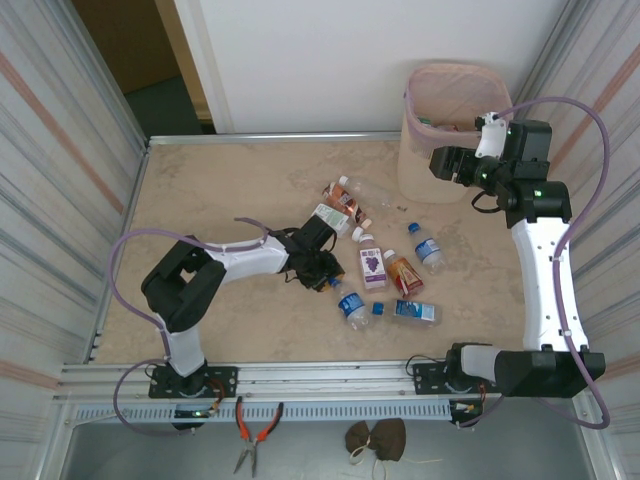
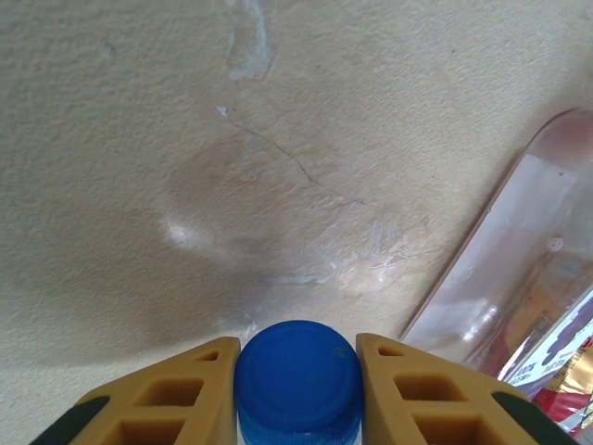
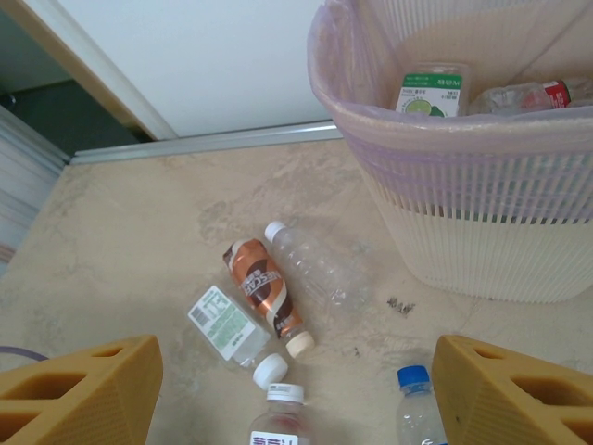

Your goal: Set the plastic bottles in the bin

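Note:
Several plastic bottles lie mid-table: a brown one (image 1: 342, 195) (image 3: 267, 289), a clear one (image 3: 315, 264), a white-green labelled one (image 1: 330, 217) (image 3: 225, 326), a purple-labelled one (image 1: 371, 262), an orange one (image 1: 403, 272) and a blue-capped one (image 1: 428, 248) (image 3: 419, 413). My left gripper (image 1: 322, 268) (image 2: 298, 371) is low over the table, shut on the blue cap (image 2: 298, 375) of a blue-labelled bottle (image 1: 352, 306). My right gripper (image 1: 445, 162) (image 3: 296, 371) hangs open and empty beside the bin (image 1: 415, 150) (image 3: 482, 222), which holds a green-labelled bottle (image 3: 426, 93) and a red-labelled one (image 3: 528, 95).
Another blue-labelled bottle (image 1: 410, 312) lies near the front edge. A clear bottle (image 2: 528, 260) lies just right of my left fingers. Corrugated walls close in both sides. Pliers (image 1: 255, 430) and a brown lump (image 1: 377, 438) sit on the front ledge.

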